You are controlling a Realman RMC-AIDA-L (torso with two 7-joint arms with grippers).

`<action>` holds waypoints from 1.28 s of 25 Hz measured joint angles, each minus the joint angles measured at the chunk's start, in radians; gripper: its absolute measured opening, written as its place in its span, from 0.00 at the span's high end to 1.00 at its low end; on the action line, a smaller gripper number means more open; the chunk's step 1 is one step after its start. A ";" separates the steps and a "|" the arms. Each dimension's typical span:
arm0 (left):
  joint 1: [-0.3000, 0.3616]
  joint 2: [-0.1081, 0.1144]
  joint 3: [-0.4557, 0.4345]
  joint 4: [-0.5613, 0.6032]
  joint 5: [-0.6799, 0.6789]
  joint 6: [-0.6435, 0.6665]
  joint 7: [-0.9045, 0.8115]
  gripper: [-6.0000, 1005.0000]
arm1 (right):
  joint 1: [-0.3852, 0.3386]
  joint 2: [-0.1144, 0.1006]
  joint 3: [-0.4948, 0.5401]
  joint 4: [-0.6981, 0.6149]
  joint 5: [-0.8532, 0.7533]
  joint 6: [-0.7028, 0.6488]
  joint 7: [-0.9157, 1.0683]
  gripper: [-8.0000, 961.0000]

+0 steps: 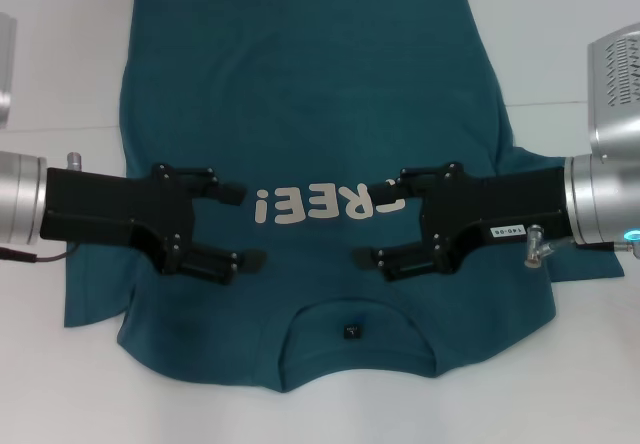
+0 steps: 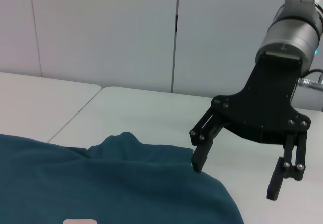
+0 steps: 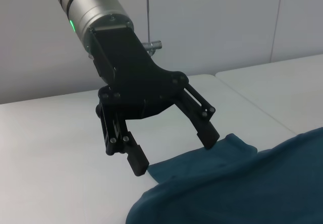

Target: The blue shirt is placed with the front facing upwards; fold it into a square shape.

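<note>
From the head view, the shirt [image 1: 300, 124] lies flat on the table [image 1: 560, 24], front up, collar edge nearest the robot and hem far, with its white lettering [image 1: 320, 204] between the two arms. The left gripper [image 1: 243, 226] reaches in from the left over the chest area, jaws spread wide and holding nothing; the right gripper [image 1: 378, 226] mirrors it from the right, likewise spread and empty. Both hover above the cloth near the lettering, fingertips pointing toward each other. The neck label [image 1: 351, 331] shows just inside the collar. In the left wrist view, the right gripper [image 2: 235, 176] hangs with jaws apart above the shirt [image 2: 111, 183], both fingers well clear of the fabric. In the right wrist view, the left gripper [image 3: 176, 156] sits much the same way, released, both fingers well above the shirt [image 3: 237, 183]. The step in hand looks like an approach to the first grasp. To do it well, both grippers should probably descend together, pinch only the top layers at matching points on either side, and lift evenly so the fold line stays straight and the lettering does not skew.
</note>
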 joint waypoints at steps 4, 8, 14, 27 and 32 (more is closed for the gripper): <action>0.005 -0.001 0.000 0.001 0.001 -0.005 0.004 0.10 | 0.002 0.000 0.000 -0.002 0.001 -0.002 0.004 0.10; 0.009 -0.005 -0.001 -0.005 0.001 -0.010 0.004 0.10 | 0.003 0.000 0.000 -0.004 0.001 -0.006 0.007 0.10; 0.008 -0.015 -0.001 -0.005 0.001 -0.022 0.003 0.10 | 0.003 0.000 -0.001 -0.001 0.001 -0.010 0.009 0.10; 0.009 -0.043 -0.013 -0.005 0.000 -0.051 -0.007 0.10 | 0.002 -0.006 0.139 -0.012 -0.004 0.048 0.106 0.10; 0.011 -0.062 -0.066 -0.001 -0.004 -0.052 -0.009 0.10 | 0.014 -0.021 0.277 -0.028 -0.079 0.114 0.223 0.10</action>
